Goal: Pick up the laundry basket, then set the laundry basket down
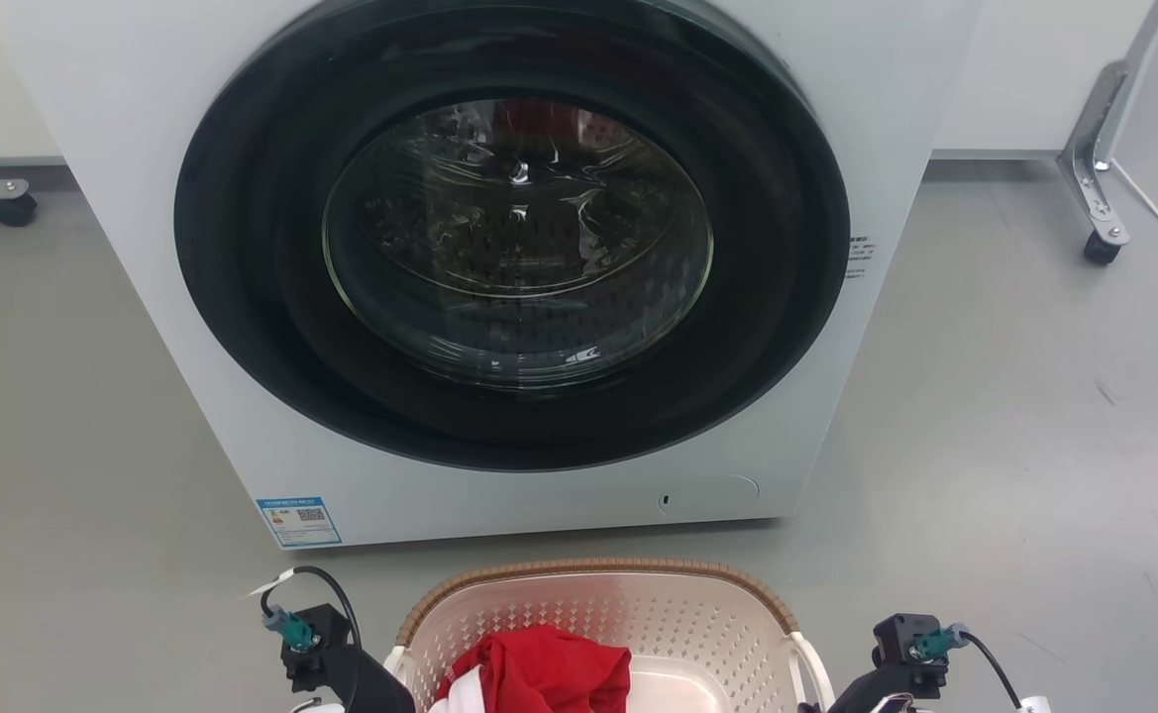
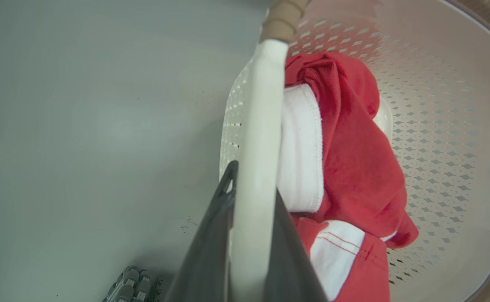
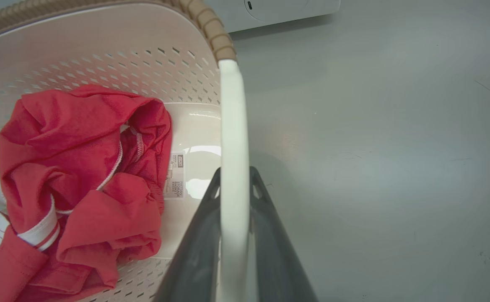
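Left gripper (image 2: 253, 184) angled down, dark fingers clenched on one white loop handle (image 2: 261, 126), right gripper (image 3: 234, 176) likewise grasping the opposite handle (image 3: 233, 126), cream-white perforated plastic laundry basket (image 1: 588, 570) upright just before white front-loading washer (image 1: 143, 198), long axis spanning left-right between grippers, red-and-white garment (image 1: 539, 673) inside.

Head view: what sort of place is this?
Probably a laundry corner in a test lab: a front-loading washing machine, a laundry basket holding a red garment, and a wheeled metal frame on the grey floor.
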You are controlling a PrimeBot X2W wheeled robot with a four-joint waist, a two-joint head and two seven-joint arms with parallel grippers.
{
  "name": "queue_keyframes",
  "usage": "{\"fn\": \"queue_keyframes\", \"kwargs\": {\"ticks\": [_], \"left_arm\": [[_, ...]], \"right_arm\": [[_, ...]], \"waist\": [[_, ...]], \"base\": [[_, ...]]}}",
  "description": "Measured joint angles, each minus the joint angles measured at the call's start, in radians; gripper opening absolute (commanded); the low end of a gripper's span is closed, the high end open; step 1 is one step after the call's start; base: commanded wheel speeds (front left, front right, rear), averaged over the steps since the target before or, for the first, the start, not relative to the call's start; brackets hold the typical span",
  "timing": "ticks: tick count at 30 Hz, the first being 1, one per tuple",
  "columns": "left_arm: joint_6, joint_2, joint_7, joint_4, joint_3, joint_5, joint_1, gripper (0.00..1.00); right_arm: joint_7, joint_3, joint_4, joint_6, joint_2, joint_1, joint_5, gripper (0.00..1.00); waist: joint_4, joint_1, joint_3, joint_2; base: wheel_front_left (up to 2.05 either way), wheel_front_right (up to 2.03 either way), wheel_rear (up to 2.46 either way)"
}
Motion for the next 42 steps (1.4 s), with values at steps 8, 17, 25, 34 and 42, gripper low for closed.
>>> {"fn": "queue_keyframes", "kwargs": {"ticks": [8,17,25,34,42], "left_arm": [[0.0,0.002,0.029,0.003,0.0,-0.012,0.002,0.0],[0.0,0.004,0.046,0.005,0.002,-0.02,0.021,0.0],[0.0,0.008,0.059,0.005,0.002,-0.021,0.022,0.0],[0.0,0.008,0.06,0.005,0.002,-0.025,0.028,0.0],[0.0,0.009,0.063,0.005,0.003,-0.031,0.03,0.0]], "right_arm": [[0.033,0.006,-0.002,0.0,0.0,0.0,0.018,0.0],[0.062,0.017,-0.011,0.0,0.0,0.005,0.039,0.0],[0.074,0.028,-0.017,0.0,-0.001,0.006,0.058,0.0],[0.08,0.033,-0.018,0.0,-0.001,0.006,0.073,0.0],[0.08,0.04,-0.021,0.0,-0.002,0.006,0.083,0.0]], "waist": [[-0.004,0.0001,-0.011,0.0],[-0.006,0.0001,-0.018,0.0001],[-0.008,0.0001,-0.019,0.0002],[-0.01,0.0001,-0.02,0.0002],[-0.011,0.0001,-0.021,0.0001]], "base": [[0.0,0.0,0.0],[0.0,0.0,0.0],[0.0,0.0,0.0],[0.0,0.0,0.0],[0.0,0.0,0.0]]}}
